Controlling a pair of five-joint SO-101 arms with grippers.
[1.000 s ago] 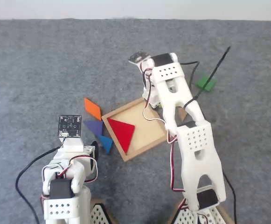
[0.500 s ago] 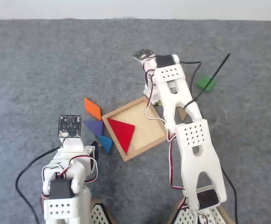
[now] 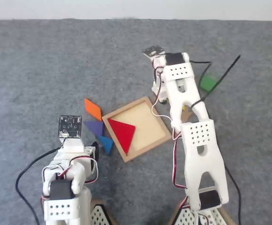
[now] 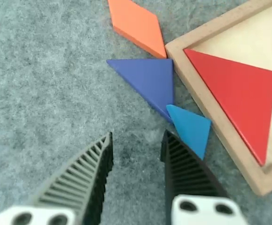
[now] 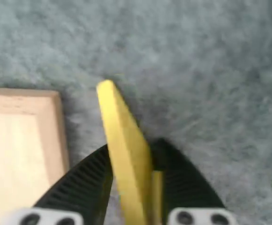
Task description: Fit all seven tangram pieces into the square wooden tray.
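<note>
Red triangle (image 3: 123, 132) lies in the tray (image 3: 126, 107); orange parallelogram (image 3: 93, 108), purple triangle (image 3: 95, 126), blue triangle (image 3: 106, 143) just outside.

The table (image 3: 42, 70) is mottled grey. The tray (image 3: 147, 147) is pale tan wood, around 1 red triangle (image 3: 123, 132). Other colours: an orange parallelogram (image 3: 93, 109), a purple triangle (image 3: 95, 127), a blue triangle (image 3: 106, 143), a green piece (image 3: 207, 83), a yellow piece (image 5: 124, 150). The left gripper (image 4: 137, 135) has black ribbed fingers (image 4: 91, 173). The right arm (image 3: 200, 140) is white, dotted with small holes.

Grey felt tabletop (image 3: 42, 61) — pale wall (image 3: 126, 9) behind
</note>
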